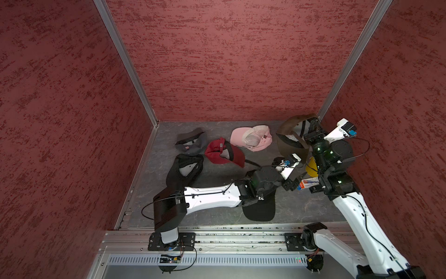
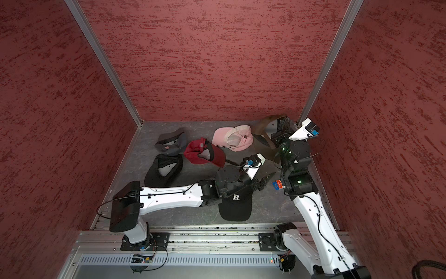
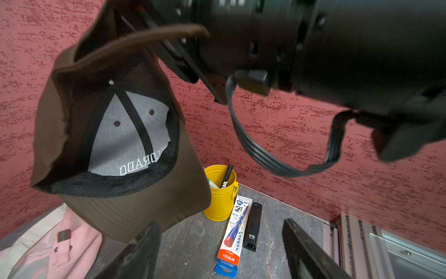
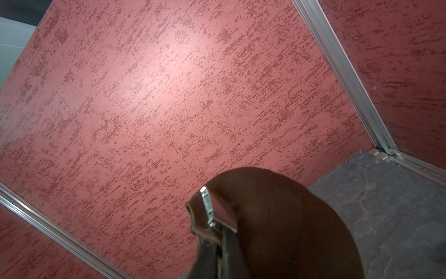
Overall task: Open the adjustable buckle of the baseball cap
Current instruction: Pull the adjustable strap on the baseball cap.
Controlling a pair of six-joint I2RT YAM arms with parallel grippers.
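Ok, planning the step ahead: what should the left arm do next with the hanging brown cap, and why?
Probably raise the left gripper toward the buckle: its jaws stand open and empty, short of the brown cap, which hangs from the shut right gripper with the buckle exposed.

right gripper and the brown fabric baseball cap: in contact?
Touching. Right wrist view: the right gripper pinches the strap in shut jaws, beside the silver metal buckle. Left wrist view: the brown fabric baseball cap hangs from it in mid-air.
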